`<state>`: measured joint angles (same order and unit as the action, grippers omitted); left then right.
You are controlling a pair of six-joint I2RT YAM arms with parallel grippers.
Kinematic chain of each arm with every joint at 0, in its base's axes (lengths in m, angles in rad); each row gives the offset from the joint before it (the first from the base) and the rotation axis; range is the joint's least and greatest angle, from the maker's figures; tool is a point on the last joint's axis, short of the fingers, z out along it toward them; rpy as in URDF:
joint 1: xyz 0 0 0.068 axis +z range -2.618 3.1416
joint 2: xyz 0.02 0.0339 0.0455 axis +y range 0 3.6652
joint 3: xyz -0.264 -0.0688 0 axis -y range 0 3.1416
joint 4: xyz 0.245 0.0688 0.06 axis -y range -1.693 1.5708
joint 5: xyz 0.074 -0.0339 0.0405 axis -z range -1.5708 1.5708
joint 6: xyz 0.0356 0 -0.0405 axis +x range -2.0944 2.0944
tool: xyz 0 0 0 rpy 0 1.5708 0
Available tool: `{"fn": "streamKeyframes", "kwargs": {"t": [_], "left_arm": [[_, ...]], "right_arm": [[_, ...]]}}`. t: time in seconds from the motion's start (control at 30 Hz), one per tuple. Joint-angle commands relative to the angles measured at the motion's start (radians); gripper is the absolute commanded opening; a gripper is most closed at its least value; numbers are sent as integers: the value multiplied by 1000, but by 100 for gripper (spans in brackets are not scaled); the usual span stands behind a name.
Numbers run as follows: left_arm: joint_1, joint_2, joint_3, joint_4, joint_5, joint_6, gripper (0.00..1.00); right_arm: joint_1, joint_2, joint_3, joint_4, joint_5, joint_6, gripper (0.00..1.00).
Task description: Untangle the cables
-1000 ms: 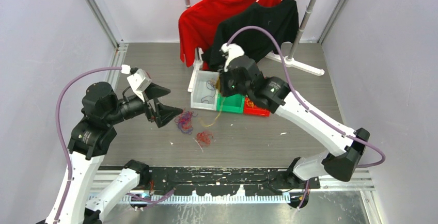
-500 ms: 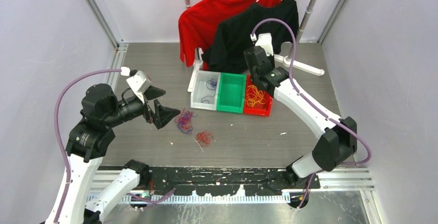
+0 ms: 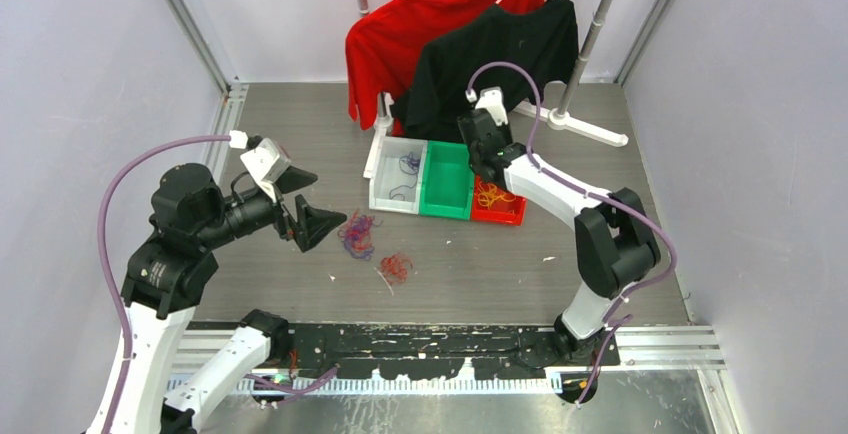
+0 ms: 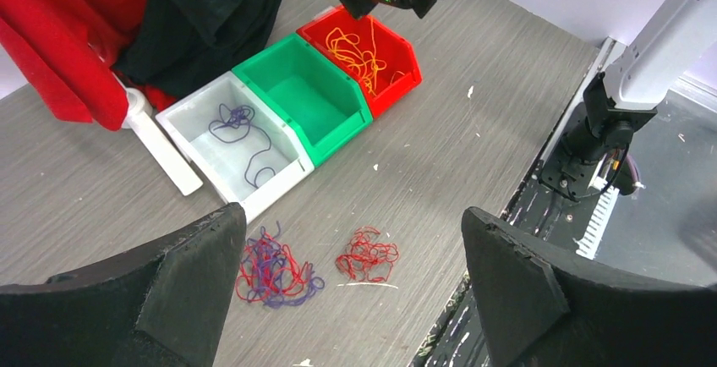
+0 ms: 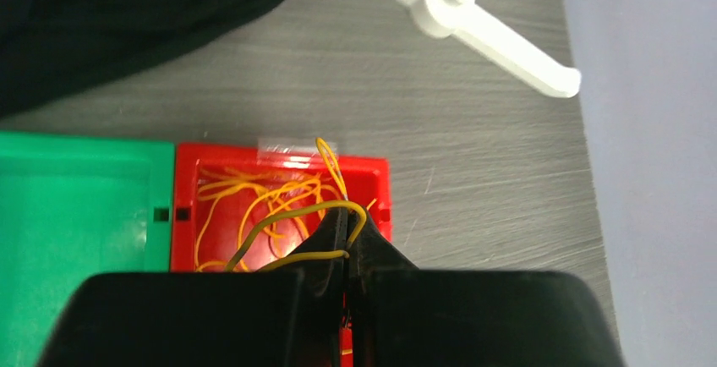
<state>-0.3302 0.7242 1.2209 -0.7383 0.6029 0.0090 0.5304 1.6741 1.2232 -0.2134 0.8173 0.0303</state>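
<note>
Because the right arm's black gripper fingers fill the bottom of its own camera view, the near half of the red plastic bin (image 5: 372, 183) is hidden, and from above the fingertips of the right gripper (image 5: 349, 244) cannot be made out. That gripper is pinched closed on a few strands of the thin yellow-orange cables (image 5: 254, 202), which loop up from the red bin right under it. The left gripper (image 4: 353, 223) is spread wide and holds nothing. At its 5 o'clock, on the grey wood-grain surface (image 4: 473, 156), lie the purple-and-red cable tangle (image 4: 272, 270) and, at the tangle's 3 o'clock, the dark red cable bunch (image 4: 368, 257). A purple cable (image 4: 245, 130) lies in the white plastic bin (image 4: 196, 96). The green plastic bin (image 4: 309, 101) sits between the white and red ones. A hanging black shirt (image 4: 211, 3) and red shirt (image 4: 59, 46) drape behind the bins.
</note>
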Motion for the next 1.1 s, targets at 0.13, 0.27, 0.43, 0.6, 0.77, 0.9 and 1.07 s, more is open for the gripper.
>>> {"fn": "streamKeyframes", "kwargs": {"t": [0.13, 0.27, 0.43, 0.6, 0.77, 0.9, 1.07], "left_arm": [[-3, 3, 30, 18, -6, 18, 98], [-3, 2, 29, 19, -5, 19, 98], [-3, -13, 21, 18, -9, 22, 98], [-3, -22, 10, 19, -9, 32, 98], [-3, -17, 20, 16, -6, 35, 98], [-3, -16, 31, 8, -5, 42, 98], [-3, -18, 29, 1, -5, 54, 98]], "right_arm": [[-1, 24, -26, -53, -169, 154, 1], [-6, 85, 40, -181, -234, 220, 1], [-14, 117, 66, -246, -249, 229, 1], [-38, 125, 73, -302, -284, 226, 14], [-56, 115, 114, -389, -310, 229, 49], [-60, 67, 146, -437, -328, 217, 63], [-71, 5, 176, -482, -402, 203, 62]]}}
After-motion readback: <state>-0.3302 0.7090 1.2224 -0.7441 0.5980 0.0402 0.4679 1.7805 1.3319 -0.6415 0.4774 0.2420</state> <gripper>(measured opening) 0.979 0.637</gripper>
